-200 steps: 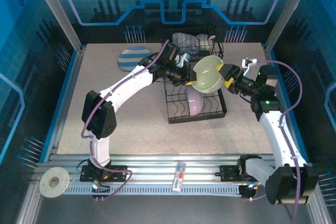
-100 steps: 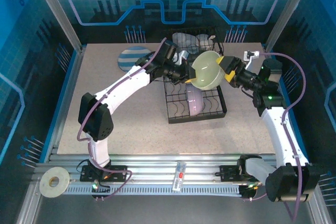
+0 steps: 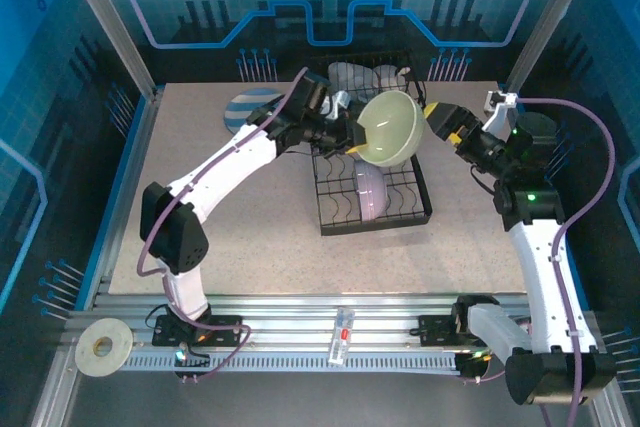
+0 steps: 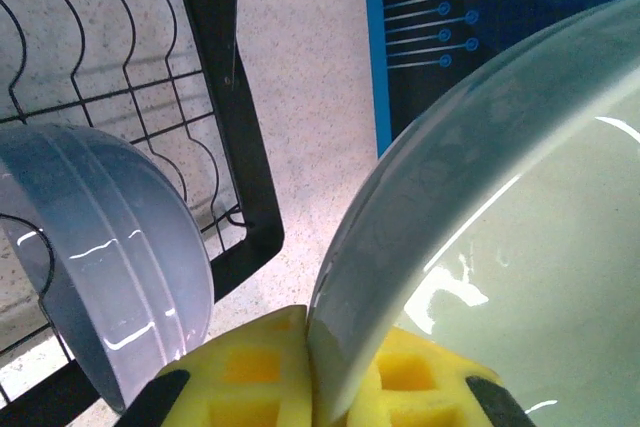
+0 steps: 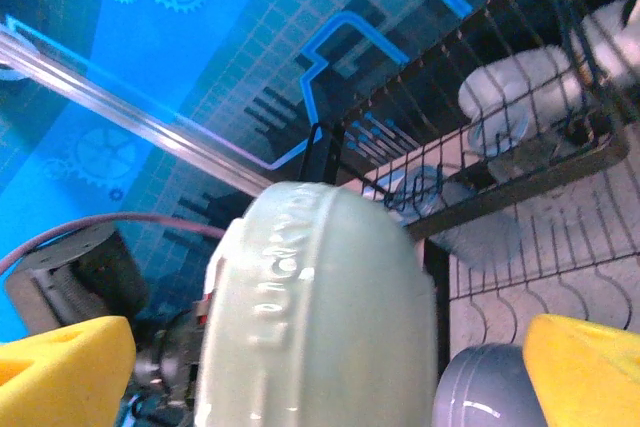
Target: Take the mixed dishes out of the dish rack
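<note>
One change: right hand (image 3: 436, 119) released, backed off; left hand (image 4: 315, 372) grasping pale green bowl (image 3: 390, 127).

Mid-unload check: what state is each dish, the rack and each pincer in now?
dish rack: upright, dishes inside.
pale green bowl: in the air, tilted, over the rack.
left pincer: shut on the pale green bowl's rim.
right pincer: open, near the bowl.
lavender bowl: on edge in the rack's slots.
striped plate: flat on the table, stripes up.

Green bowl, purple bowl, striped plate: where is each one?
pale green bowl (image 3: 390, 129), top view, on its inner surface.
lavender bowl (image 3: 368, 193), top view, on its outer side.
striped plate (image 3: 248, 109), top view, on its striped face.
</note>
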### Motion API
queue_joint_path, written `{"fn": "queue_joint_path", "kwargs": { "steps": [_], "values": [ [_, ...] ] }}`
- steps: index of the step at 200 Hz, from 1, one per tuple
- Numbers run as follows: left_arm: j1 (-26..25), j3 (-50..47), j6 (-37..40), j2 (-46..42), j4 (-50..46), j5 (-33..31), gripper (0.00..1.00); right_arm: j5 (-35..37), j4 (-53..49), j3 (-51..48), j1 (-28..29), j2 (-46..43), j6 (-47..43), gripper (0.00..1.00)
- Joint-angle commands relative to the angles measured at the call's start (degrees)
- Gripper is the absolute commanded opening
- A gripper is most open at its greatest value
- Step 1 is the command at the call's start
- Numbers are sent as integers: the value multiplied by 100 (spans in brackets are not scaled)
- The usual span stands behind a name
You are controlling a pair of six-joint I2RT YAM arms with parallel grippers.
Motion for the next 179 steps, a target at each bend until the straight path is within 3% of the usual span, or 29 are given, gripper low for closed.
{"fn": "queue_joint_path", "kwargs": {
  "steps": [1,73,97,130,179],
  "values": [
    [266,139,-97,-781,199,134,0,456,-199,296,147,-52,-297,100],
    [1526,-600,152,-2469,-307,-454,0,658,-1,485,621,396,-259,100],
    [2084,-851,437,-2922,-964,-869,0,561,-2,661,729,652,-293,100],
    [2519,-990,918,-3005,-2278,-1838,0,484,-49,851,826,879,-331,100],
    [2783,-1891,936,-2711,-2232,-1924,0,452,-232,880,943,934,-419,100]
  ]
}}
